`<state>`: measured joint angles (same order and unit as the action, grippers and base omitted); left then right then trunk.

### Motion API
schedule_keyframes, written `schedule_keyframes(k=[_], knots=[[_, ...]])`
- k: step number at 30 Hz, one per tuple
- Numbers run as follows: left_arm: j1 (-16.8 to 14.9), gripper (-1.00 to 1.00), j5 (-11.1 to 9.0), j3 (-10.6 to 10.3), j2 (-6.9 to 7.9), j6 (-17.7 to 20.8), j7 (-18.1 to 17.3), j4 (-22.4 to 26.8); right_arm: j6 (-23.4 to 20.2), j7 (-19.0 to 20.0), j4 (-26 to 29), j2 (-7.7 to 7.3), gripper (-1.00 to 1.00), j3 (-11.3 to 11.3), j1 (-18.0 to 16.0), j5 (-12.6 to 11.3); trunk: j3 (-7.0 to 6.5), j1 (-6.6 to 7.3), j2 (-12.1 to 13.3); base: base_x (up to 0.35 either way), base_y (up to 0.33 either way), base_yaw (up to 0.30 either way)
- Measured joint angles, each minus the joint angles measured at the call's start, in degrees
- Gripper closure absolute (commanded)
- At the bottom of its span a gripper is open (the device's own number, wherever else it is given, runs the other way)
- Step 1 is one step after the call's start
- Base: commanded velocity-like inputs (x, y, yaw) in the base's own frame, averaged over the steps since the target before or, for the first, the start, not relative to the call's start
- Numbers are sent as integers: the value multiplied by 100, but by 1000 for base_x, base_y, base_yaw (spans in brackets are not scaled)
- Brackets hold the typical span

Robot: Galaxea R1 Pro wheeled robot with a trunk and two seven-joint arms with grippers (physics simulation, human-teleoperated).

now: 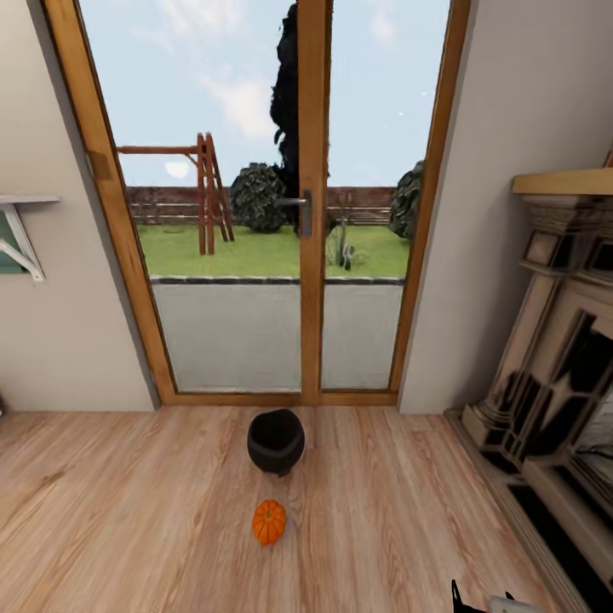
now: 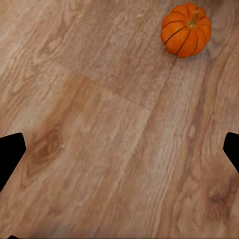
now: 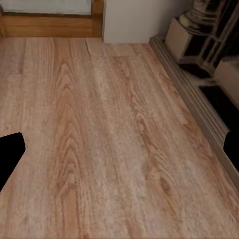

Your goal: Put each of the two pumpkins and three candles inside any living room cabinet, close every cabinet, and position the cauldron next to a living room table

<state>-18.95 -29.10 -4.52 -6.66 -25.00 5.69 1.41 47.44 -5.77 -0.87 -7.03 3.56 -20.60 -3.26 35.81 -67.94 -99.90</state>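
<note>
Left gripper [image 2: 119, 149]: jaws spread, empty, above bare floor [image 2: 99, 124]
Pumpkin [image 1: 269, 522]: on floor, just at 6 o'clock of cauldron [image 1: 276, 441]
Handling: judged light, rigid, ribbed; grip across belly, not stem
Right gripper [image 3: 119, 149]: jaws spread, empty

Little of the robot's body is on show. In the head view, a black, pointed piece with two small upright tips and a pale grey-white block beside it belong to the right end effector [image 1: 485, 603]. In each wrist view, the fingertips [image 2: 10, 152] appear as flat, matte black shapes with angled, chamfered corners [image 3: 10, 152]. No cables, screws or markings can be made out.
</note>
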Motion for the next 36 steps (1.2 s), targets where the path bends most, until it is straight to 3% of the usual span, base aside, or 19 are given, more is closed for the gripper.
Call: schedule_keyframes(k=[17, 25, 36], knots=[[0, -100, 2, 0, -7, 0, -7, 0, 5, 12, 0, 4, -100, -1, 0, 9, 1, 2, 0, 328, 0, 4], [1, -100, 2, 0, -8, 0, -7, 1, 4, 6, 0, 9, -100, 0, -1, 4, 1, 1, 0, 324, 0, 168], [0, -100, 11, -4, -9, 1, -7, 0, 9, 20, 0, 4, -100, -6, 0, 23, 1, -1, 0, 94, 0, 54]])
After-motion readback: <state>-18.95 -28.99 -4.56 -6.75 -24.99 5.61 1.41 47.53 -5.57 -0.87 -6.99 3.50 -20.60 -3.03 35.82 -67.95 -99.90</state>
